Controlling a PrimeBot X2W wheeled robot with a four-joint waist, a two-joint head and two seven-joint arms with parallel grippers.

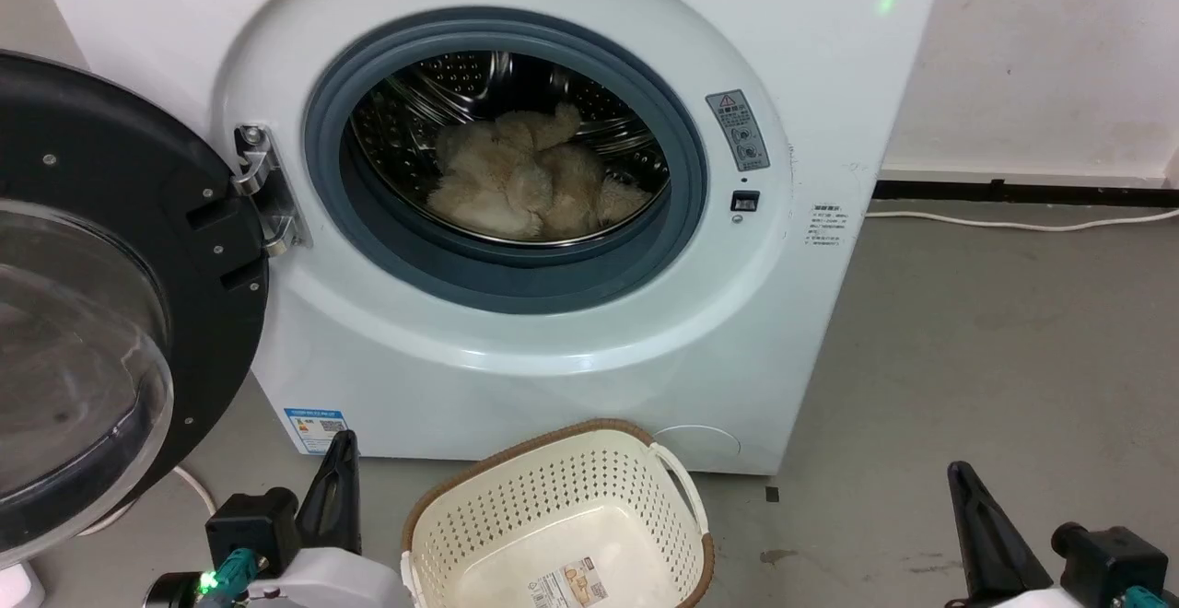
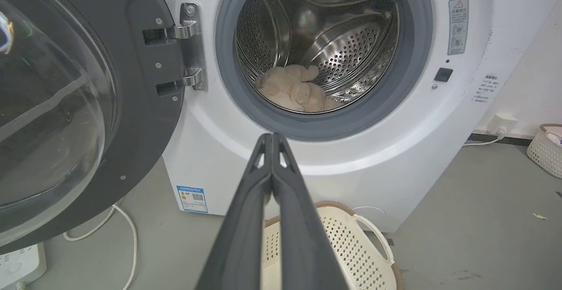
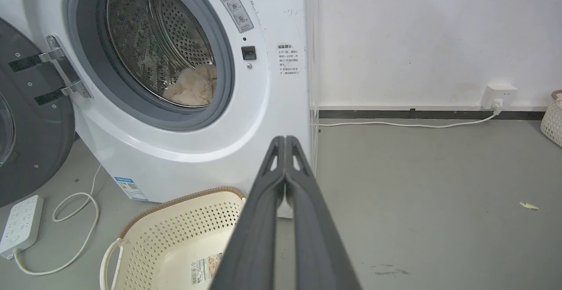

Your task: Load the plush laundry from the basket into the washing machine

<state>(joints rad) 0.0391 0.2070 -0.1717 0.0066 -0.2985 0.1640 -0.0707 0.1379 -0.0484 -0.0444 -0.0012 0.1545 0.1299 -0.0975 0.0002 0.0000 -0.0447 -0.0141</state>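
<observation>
Dark fingers nearest: left gripper [image 2: 272,137] has both fingers pressed together tip to tip; right gripper [image 3: 285,139] the same, tips meeting. Both are held above the grey floor [image 1: 967,359], apart from basket and machine.

Basket [image 1: 589,484] stands on the floor between the two grippers, just in front of the washing machine [image 1: 516,387]. Its bare bottom shows a label.

Right of the machine, open floor runs to the wall, with a white cable [image 1: 1013,221] along the skirting. On the left, the black-framed glass door [image 1: 110,221] stands swung wide and crowds that side.

Grey rubber ring [image 1: 516,290] frames the round mouth. Plush laundry [image 1: 525,180] lies inside the steel drum [image 1: 433,101], low on its curve: cream-beige, shaggy, with rounded limb-like lumps.
</observation>
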